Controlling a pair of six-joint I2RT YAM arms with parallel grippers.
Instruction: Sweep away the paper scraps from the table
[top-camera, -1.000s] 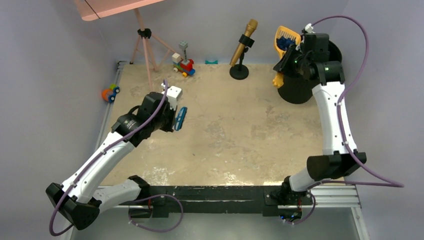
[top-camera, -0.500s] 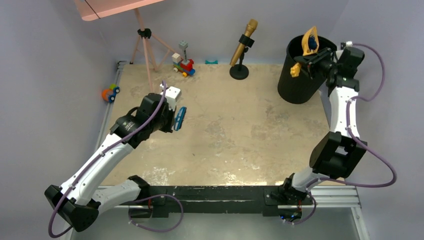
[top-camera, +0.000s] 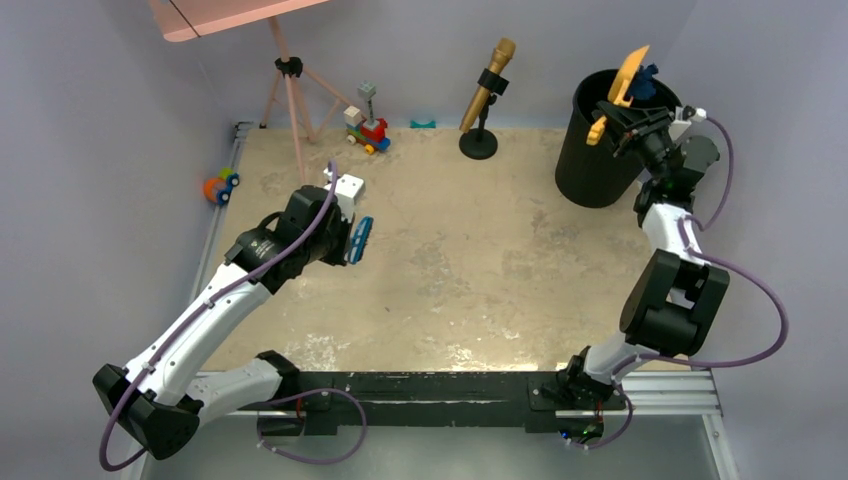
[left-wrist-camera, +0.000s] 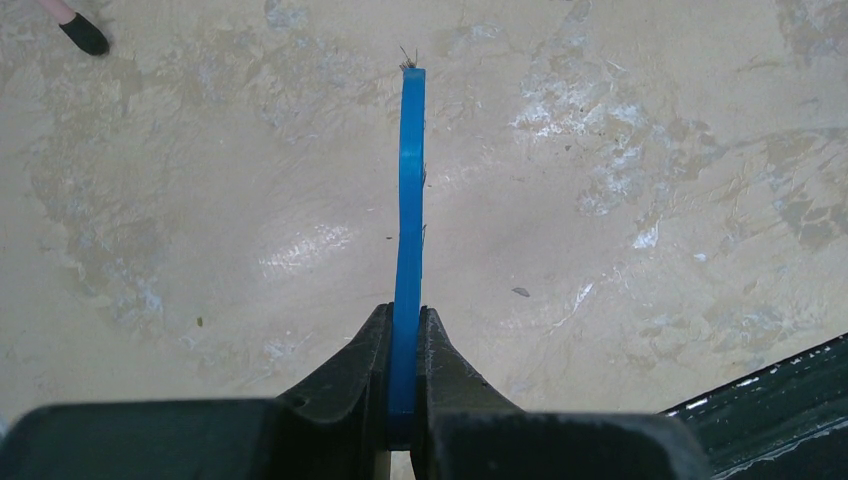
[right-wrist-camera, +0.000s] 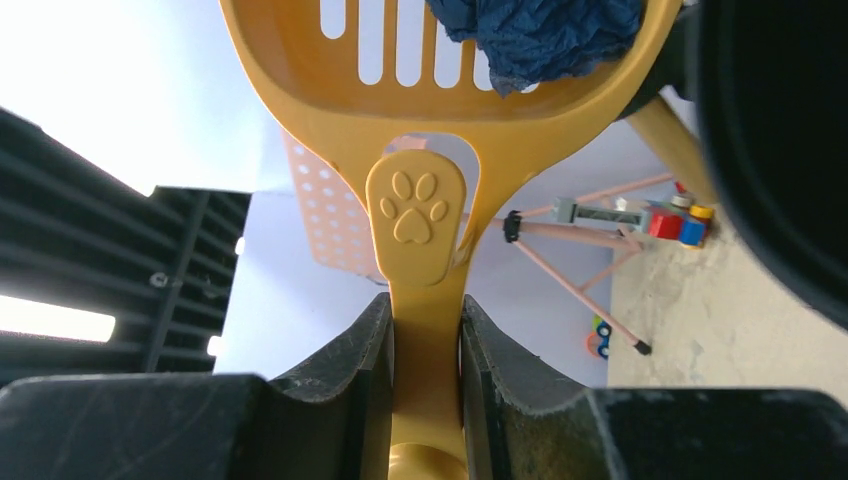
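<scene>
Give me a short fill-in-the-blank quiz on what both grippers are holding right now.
The flat plastic brush in the left gripper is coloured ____.
The yellow slotted scoop in the right gripper bears a ____ print on its handle.
The crumpled paper scrap in that scoop is dark ____.
Missing words: blue; paw; blue.

Yellow scoop (top-camera: 627, 76) with navy paper scraps (top-camera: 648, 72) above the black bin (top-camera: 590, 170).

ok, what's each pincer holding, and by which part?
Left pincer clamps the blue brush by its near end. Right pincer grips the yellow scoop by its handle, just below the paw print.
</scene>
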